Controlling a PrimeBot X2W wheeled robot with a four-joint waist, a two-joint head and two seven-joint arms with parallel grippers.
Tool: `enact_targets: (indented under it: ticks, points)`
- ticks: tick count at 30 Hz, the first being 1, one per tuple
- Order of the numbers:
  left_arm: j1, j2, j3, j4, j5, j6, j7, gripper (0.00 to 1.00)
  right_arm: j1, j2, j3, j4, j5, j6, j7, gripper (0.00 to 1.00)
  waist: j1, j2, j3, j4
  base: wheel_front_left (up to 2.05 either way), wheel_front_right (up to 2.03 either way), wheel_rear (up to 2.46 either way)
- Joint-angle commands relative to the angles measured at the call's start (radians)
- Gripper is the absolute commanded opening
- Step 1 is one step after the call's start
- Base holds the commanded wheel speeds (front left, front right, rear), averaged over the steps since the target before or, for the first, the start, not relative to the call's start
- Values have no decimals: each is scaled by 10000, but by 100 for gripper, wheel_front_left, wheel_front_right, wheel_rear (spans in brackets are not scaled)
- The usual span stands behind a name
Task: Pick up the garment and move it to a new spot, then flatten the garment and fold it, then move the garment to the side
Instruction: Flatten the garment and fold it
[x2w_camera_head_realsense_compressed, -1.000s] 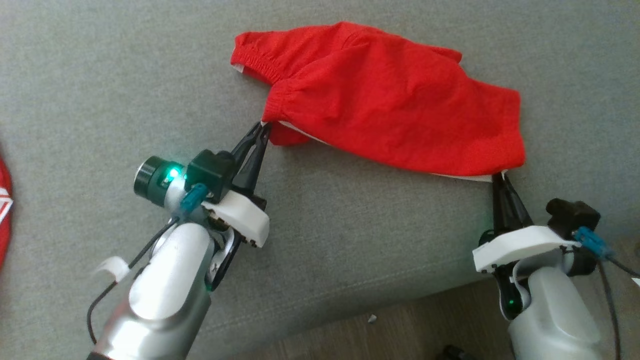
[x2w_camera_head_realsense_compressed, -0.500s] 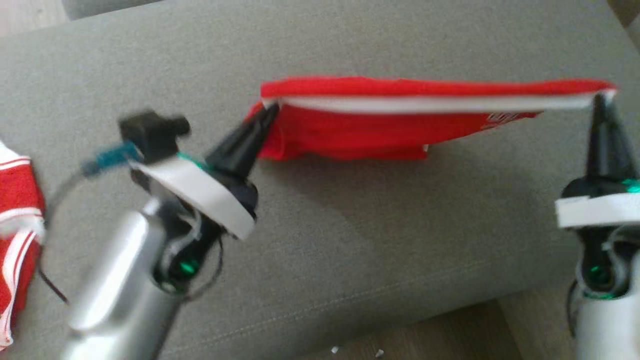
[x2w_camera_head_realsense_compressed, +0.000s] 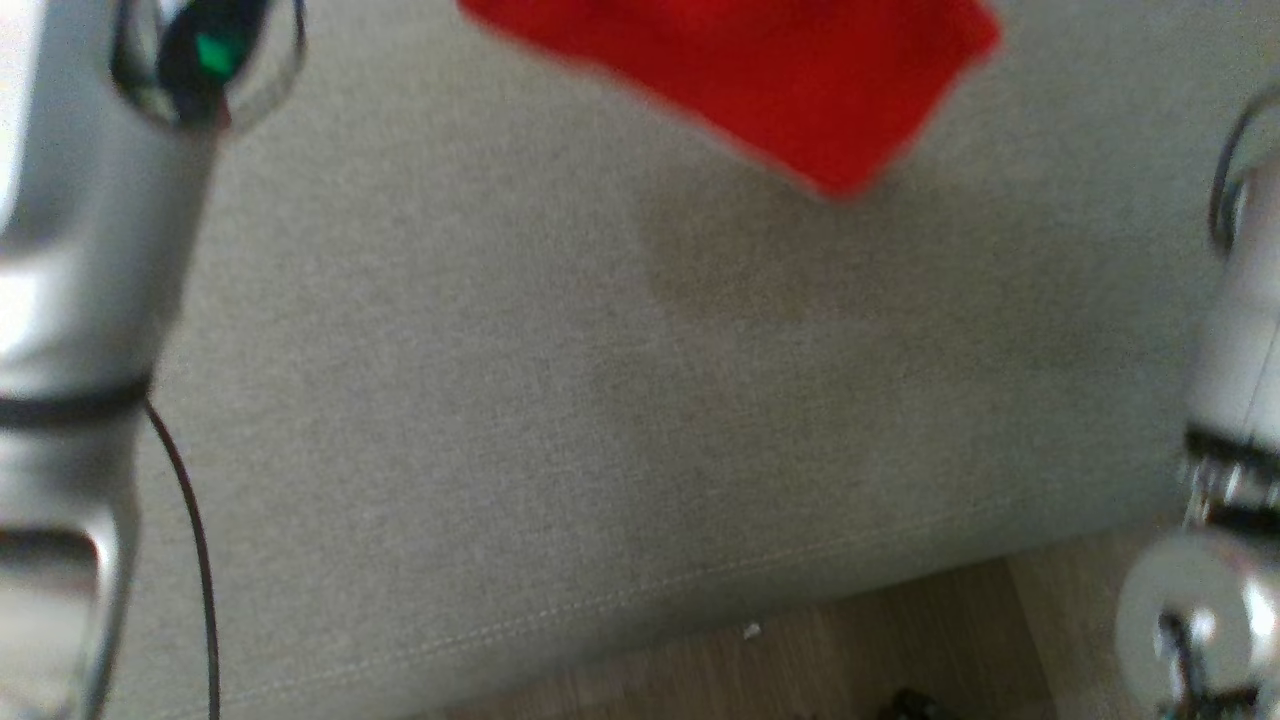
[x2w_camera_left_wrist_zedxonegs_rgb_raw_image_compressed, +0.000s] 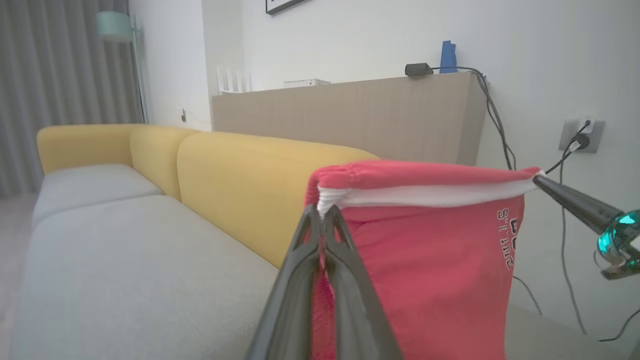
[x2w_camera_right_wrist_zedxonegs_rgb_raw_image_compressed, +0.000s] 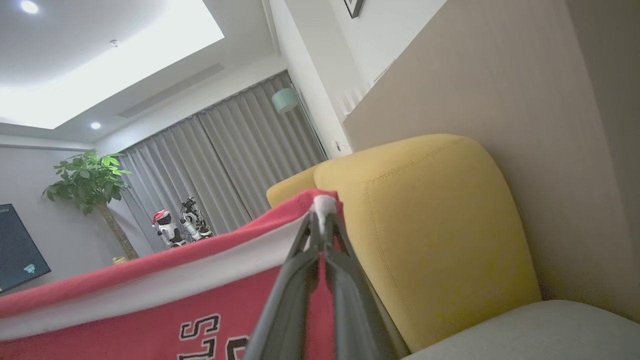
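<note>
The garment (x2w_camera_left_wrist_zedxonegs_rgb_raw_image_compressed: 440, 260) is a red pair of shorts with a white side stripe and dark lettering. It hangs stretched in the air between my two grippers, above the grey seat cushion (x2w_camera_head_realsense_compressed: 600, 420). In the left wrist view my left gripper (x2w_camera_left_wrist_zedxonegs_rgb_raw_image_compressed: 320, 212) is shut on one end of the waistband. My right gripper (x2w_camera_left_wrist_zedxonegs_rgb_raw_image_compressed: 539, 181) pinches a leg hem. The right wrist view shows that right gripper (x2w_camera_right_wrist_zedxonegs_rgb_raw_image_compressed: 321, 217) shut on the leg-hem corner of the garment (x2w_camera_right_wrist_zedxonegs_rgb_raw_image_compressed: 150, 310). In the blurred head view the garment's lower edge (x2w_camera_head_realsense_compressed: 760, 80) hangs at the top, between my two forearms.
A yellow backrest (x2w_camera_left_wrist_zedxonegs_rgb_raw_image_compressed: 240, 185) runs behind the grey cushion. Behind it stands a beige partition (x2w_camera_left_wrist_zedxonegs_rgb_raw_image_compressed: 375, 115) with cables and a wall socket (x2w_camera_left_wrist_zedxonegs_rgb_raw_image_compressed: 580, 136). Wooden floor (x2w_camera_head_realsense_compressed: 850, 650) lies below the cushion's front edge. Curtains and a plant (x2w_camera_right_wrist_zedxonegs_rgb_raw_image_compressed: 90, 180) are far off.
Both arms have risen and lifted the garment off the cushion, so it now hangs stretched between the grippers. The head picture has shifted and is blurred.
</note>
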Motion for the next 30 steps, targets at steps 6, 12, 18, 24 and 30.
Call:
enact_targets:
  ticks: [6, 12, 18, 24, 30]
  points:
    - [-3182, 403, -494, 1738, 1004, -15, -2608, 0, -2924, -12, 28, 1474, -1034, 63, -1696, 0, 0, 0, 1312, -97, 0, 0, 0]
    - [-3205, 645, -1722, 2648, 589, -15, -3633, 0, -2942, -12, 233, 1865, -1309, 63, -2267, 0, 0, 0, 1336, 95, 0, 0, 0]
    - [-877, 1342, -3501, 2268, -208, -16, -3895, 0, -50, -92, 800, 1650, -1052, 63, -1948, 0, 0, 0, 860, 386, 0, 0, 0]
    - [2385, 1977, -4324, 856, -32, -16, -3906, 0, 3758, -187, 1344, 728, -345, 63, -1307, 0, 0, 0, 197, 557, 0, 0, 0]
    - [5591, 2129, -3888, 45, 996, 180, -3907, 0, 6606, -116, 1149, -534, 429, 63, -742, 0, 0, 0, -624, 572, 0, 0, 0]
